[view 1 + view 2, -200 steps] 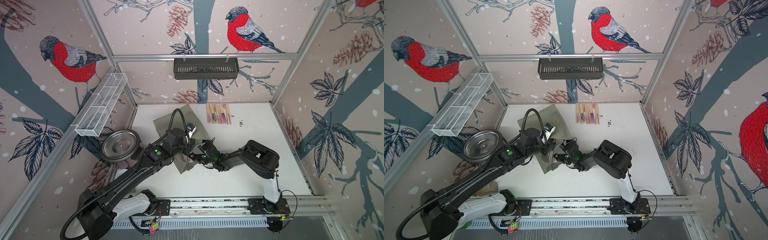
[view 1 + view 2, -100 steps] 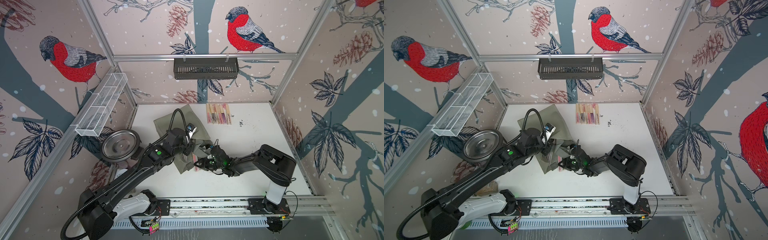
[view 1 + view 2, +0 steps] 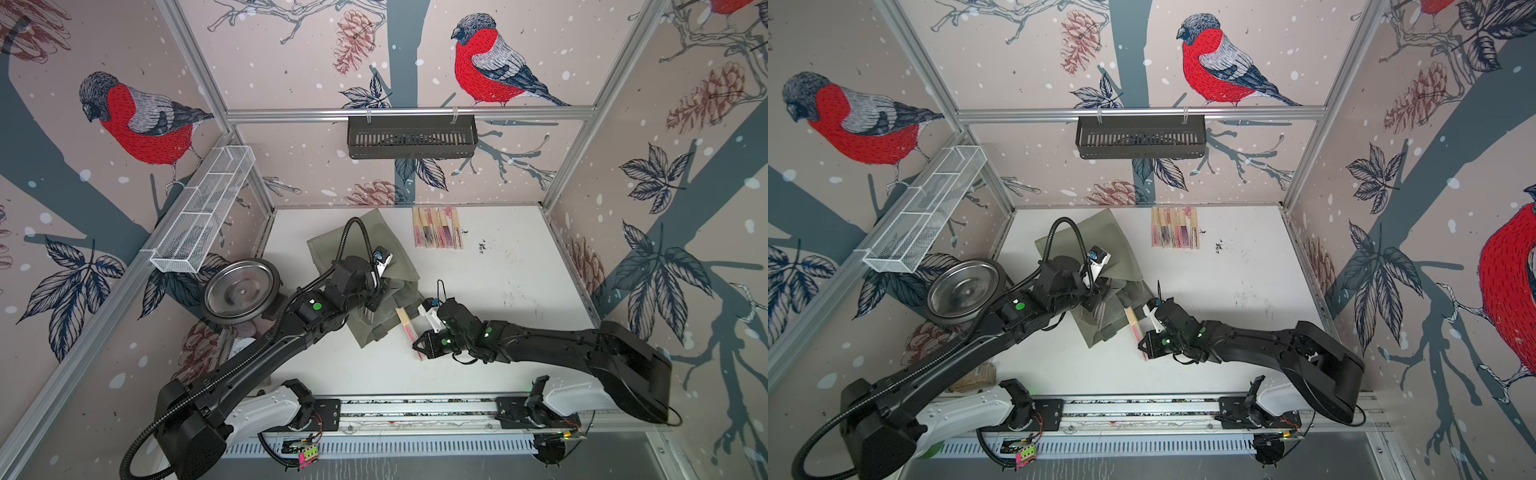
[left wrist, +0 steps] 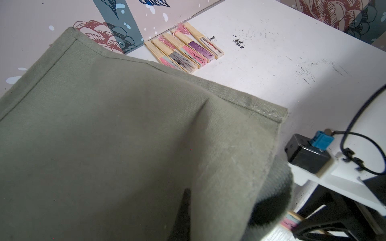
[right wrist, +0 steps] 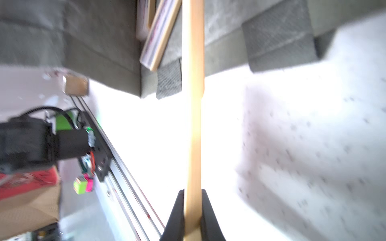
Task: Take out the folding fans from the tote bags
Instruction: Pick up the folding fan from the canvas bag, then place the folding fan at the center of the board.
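The olive tote bag (image 3: 365, 245) (image 3: 1113, 237) lies crumpled at the table's middle left. My left gripper (image 3: 376, 301) sits at its mouth, shut on the bag's fabric. The cloth (image 4: 104, 135) covers the jaws, and only one dark finger (image 4: 184, 208) shows. My right gripper (image 3: 419, 345) (image 5: 193, 194) is shut on a folding fan (image 3: 407, 326) (image 5: 193, 125) of pale bamboo, whose far end lies at the bag's mouth. Another fan (image 5: 158, 35) pokes from the opening. Several fans (image 3: 436, 227) (image 4: 183, 50) lie in a row by the back wall.
A steel bowl (image 3: 241, 291) stands left of the bag. A white wire-mesh tray (image 3: 203, 208) hangs on the left wall and a black slotted basket (image 3: 411, 137) on the back wall. The arms' rail (image 3: 415, 409) runs along the front edge.
My right gripper has drawn back from the bag's mouth toward the front right, pulling the fan out with it. The left arm has stayed in place.
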### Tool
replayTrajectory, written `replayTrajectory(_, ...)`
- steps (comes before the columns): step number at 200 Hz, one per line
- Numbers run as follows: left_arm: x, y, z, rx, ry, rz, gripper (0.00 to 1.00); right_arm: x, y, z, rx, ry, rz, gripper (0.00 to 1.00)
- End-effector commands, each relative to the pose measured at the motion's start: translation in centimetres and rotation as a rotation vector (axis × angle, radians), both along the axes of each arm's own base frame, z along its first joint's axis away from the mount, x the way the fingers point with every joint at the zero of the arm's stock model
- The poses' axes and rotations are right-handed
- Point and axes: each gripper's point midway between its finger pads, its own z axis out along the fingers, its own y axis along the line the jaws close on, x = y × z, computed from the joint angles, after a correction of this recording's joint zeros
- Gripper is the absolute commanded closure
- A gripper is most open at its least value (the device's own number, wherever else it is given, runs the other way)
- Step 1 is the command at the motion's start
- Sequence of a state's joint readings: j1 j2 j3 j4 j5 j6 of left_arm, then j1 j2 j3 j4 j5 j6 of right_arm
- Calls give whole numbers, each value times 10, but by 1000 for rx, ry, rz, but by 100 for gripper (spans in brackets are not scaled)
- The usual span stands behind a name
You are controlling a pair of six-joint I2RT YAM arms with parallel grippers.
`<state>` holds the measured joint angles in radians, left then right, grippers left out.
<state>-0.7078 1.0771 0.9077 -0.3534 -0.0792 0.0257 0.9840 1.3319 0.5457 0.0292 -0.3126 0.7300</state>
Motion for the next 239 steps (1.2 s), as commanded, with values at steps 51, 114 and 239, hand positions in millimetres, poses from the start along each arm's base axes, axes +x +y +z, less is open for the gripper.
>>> replayTrajectory(51, 2, -3, 12, -30, -29, -2, 100, -25, -44, 23, -106, -122, 41, 92)
replayTrajectory(114, 2, -1, 13, -29, -37, 5, 100, -49, -51, 49, 29, -170, 74, 93)
replayTrajectory(239, 3, -1, 10, -18, -31, 9, 100, 1, -93, 122, 259, -416, -272, 93)
